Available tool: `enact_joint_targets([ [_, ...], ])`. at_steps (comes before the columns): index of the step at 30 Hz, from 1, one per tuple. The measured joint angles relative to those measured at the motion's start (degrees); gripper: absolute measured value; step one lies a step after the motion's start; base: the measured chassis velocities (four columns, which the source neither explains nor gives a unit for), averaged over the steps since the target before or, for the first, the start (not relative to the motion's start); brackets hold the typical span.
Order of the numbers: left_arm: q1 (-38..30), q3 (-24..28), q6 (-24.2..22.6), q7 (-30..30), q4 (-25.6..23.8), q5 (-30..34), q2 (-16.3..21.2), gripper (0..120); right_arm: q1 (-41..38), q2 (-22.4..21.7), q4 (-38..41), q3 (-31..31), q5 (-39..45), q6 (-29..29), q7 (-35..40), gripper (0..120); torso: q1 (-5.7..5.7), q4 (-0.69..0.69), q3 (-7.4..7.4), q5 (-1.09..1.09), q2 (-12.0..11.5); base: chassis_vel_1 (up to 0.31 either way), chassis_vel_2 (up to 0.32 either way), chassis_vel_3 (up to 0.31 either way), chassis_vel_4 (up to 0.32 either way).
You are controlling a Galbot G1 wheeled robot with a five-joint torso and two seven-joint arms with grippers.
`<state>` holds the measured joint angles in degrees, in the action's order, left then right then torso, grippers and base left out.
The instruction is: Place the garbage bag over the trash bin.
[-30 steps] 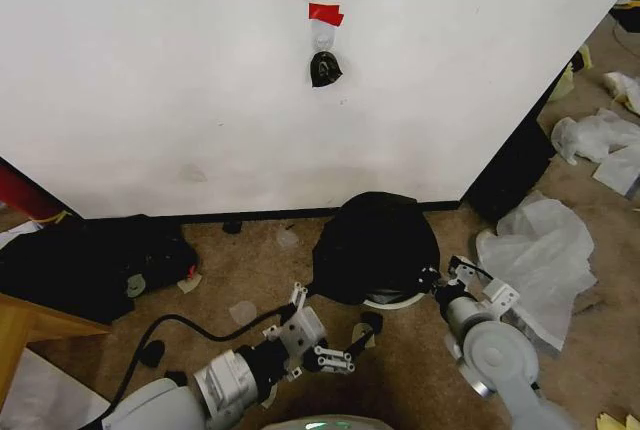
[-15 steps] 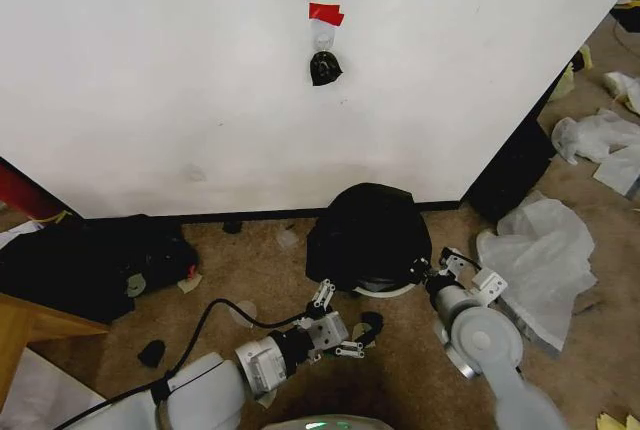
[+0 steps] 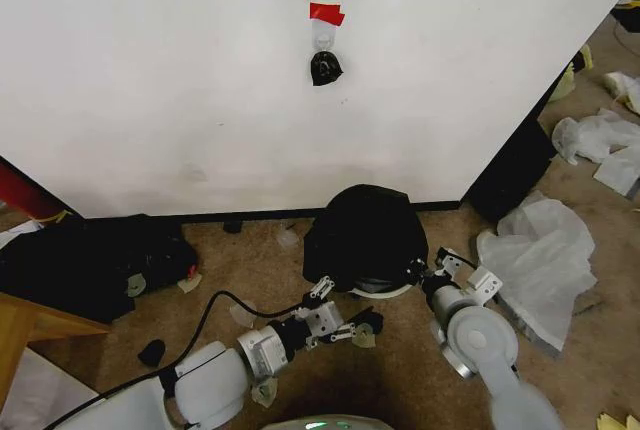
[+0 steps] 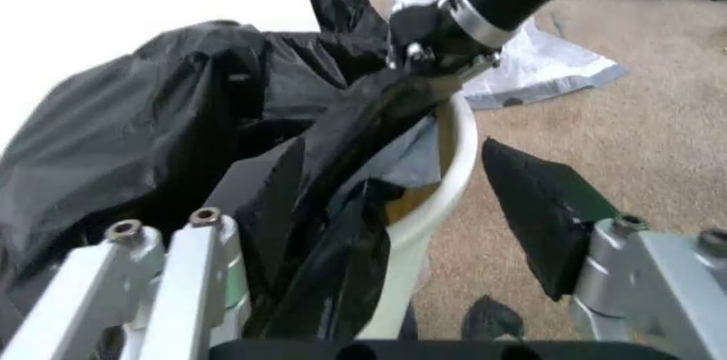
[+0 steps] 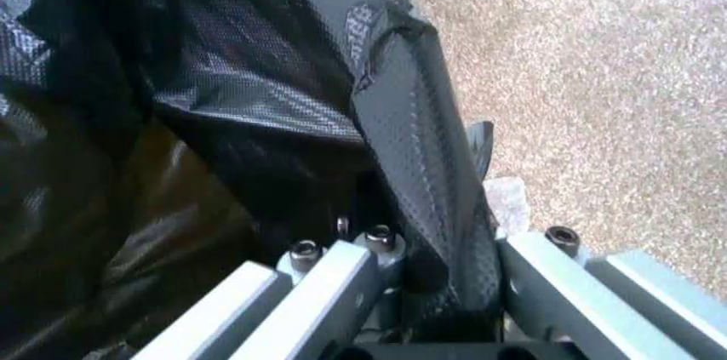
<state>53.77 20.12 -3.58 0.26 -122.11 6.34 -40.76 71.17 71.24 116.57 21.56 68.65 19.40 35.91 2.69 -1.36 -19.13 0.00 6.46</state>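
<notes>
trash bin [image 3: 385,292]: on carpet by white wall [image 3: 200,80], mostly draped by black garbage bag [image 3: 365,235], cream rim bare on near side | right gripper [image 3: 418,272]: at bin's right rim, clamped on bag edge | left gripper [image 3: 348,325]: just before bin, fingers spread, bag fold between them [image 4: 329,232]

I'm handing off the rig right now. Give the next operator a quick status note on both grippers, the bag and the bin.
Left gripper: partly open and closing, at the front rim of the trash bin, a bag fold between its fingers.
Right gripper: shut on the garbage bag edge at the bin's right rim.
Done: bag draped over most of the bin.
Left: the front rim is bare; pull the bag down over it.
</notes>
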Motion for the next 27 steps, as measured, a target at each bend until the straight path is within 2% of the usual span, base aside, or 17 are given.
enact_joint_targets([
  [2, -0.09, 0.0, -0.11, -0.01, 0.05, 0.2, -0.05, 62, 0.04, -0.02, 0.02, -0.05, -0.02, 0.0, -0.01, 0, 0.0, 0.0, 0.0, 0.0, 0.0, 0.0, 0.0, 0.0, 0.0],
  [7, -0.46, 0.19, -0.41, -0.04, 0.85, 1.05, -0.2, 45, -0.14, -0.14, 0.22, -0.15, 0.06, -0.32, -0.05, 0, 0.0, 0.0, 0.0, 0.0, 0.0, 0.0, 0.0, 0.0, 0.0],
  [8, -0.46, 0.19, -0.41, -0.04, 0.85, 1.05, -0.2, 45, -0.14, -0.14, 0.22, -0.15, 0.06, -0.32, -0.05, 0, 0.0, 0.0, 0.0, 0.0, 0.0, 0.0, 0.0, 0.0, 0.0],
  [12, -0.25, -0.06, 0.08, -0.19, 1.03, 1.7, -0.14, 27, -0.26, -0.11, 0.26, -0.11, 0.28, -1.14, -0.51, 0, 0.0, 0.0, 0.0, 0.0, 0.0, 0.0, 0.0, 0.0, 0.0],
  [15, -0.26, -0.07, 0.13, -0.21, 1.07, 1.7, -0.16, 25, -0.26, -0.09, 0.26, -0.11, 0.28, -1.19, -0.55, 0, 0.0, 0.0, 0.0, 0.0, 0.0, 0.0, 0.0, 0.0, 0.0],
  [17, -0.38, -0.19, 0.45, -0.48, 1.77, 1.6, -0.61, 11, -0.26, 0.27, 0.26, -0.22, 0.26, -1.69, -0.96, 0, 0.0, 0.0, 0.0, 0.0, 0.0, 0.0, 0.0, 0.0, 0.0],
  [20, -0.38, -0.23, 0.43, -0.56, 1.77, 1.6, -0.66, 10, -0.27, 0.3, 0.34, -0.25, 0.25, -1.71, -1.01, 0, 0.0, 0.0, 0.0, 0.0, 0.0, 0.0, 0.0, 0.0, 0.0],
  [24, -0.27, -0.72, -0.08, -0.9, 1.57, 1.6, -0.5, 0, -0.25, 0.19, 0.58, -0.26, 0.26, -1.71, -1.07, 0, 0.0, 0.0, 0.0, 0.0, 0.0, 0.0, 0.0, 0.0, 0.0],
  [27, -0.21, -0.78, -0.27, -0.92, 1.56, 1.4, -0.34, 0, -0.21, 0.26, 0.72, -0.25, 0.26, -1.71, -1.08, 0, 0.0, 0.0, 0.0, 0.0, 0.0, 0.0, 0.0, 0.0, 0.0],
])
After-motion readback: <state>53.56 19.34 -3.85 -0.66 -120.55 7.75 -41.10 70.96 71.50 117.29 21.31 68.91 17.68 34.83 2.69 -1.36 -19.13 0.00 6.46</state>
